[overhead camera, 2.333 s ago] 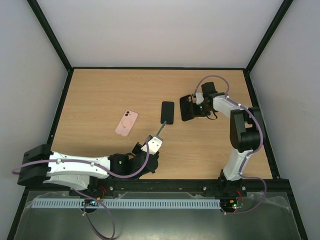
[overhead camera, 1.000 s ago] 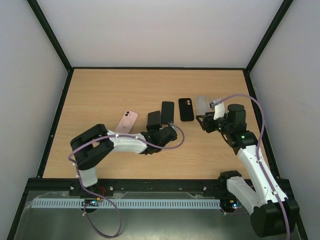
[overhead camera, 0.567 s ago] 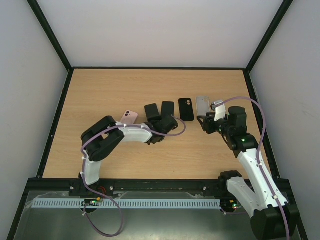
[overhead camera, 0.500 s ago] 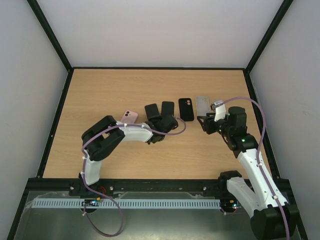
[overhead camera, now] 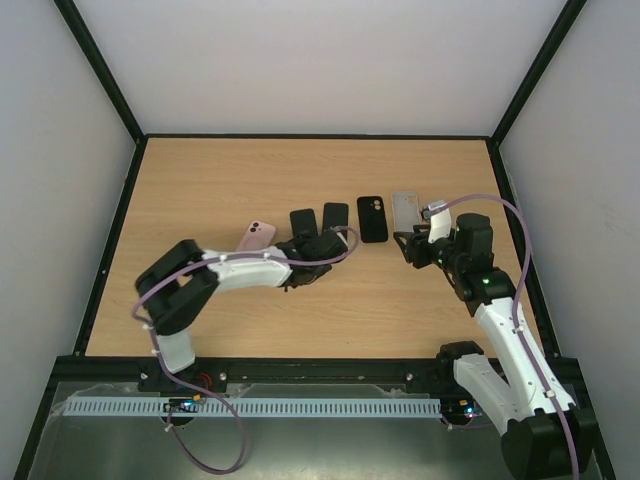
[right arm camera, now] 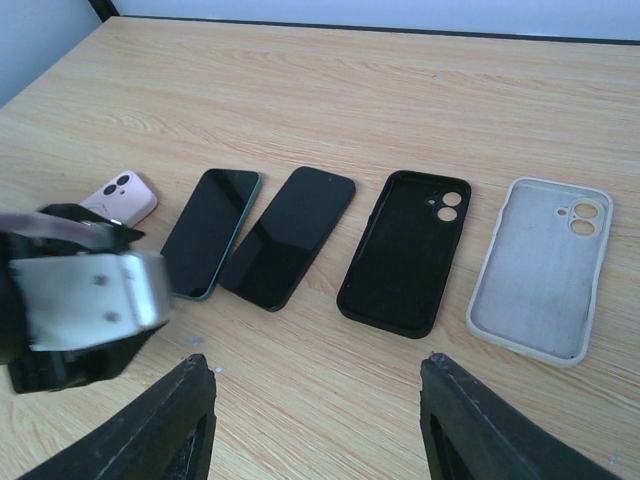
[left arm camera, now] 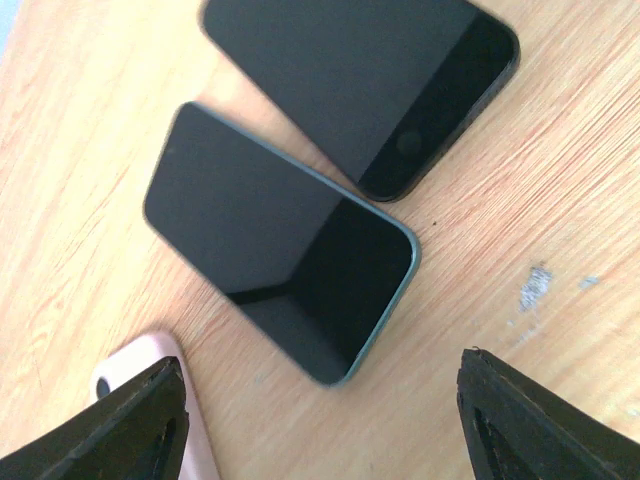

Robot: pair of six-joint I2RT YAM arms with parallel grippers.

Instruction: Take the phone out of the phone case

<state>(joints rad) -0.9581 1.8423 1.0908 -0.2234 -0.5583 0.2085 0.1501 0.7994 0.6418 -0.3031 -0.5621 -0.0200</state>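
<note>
Wooden table (overhead camera: 200, 180) is carrying, left to right:
- pink-backed phone (right arm camera: 120, 197), lying back up
- green-edged phone (left arm camera: 280, 270) and black phone (left arm camera: 360, 80), lying screen up side by side, out of any case
- black phone case (right arm camera: 405, 250) and pale grey phone case (right arm camera: 540, 265), lying empty, inside up

Left gripper (left arm camera: 318, 365) is hovering over the green-edged phone's end, fingers standing apart, gripping nothing. Right gripper (right arm camera: 316, 365) is hovering near the cases, fingers likewise apart, gripping nothing.
</note>
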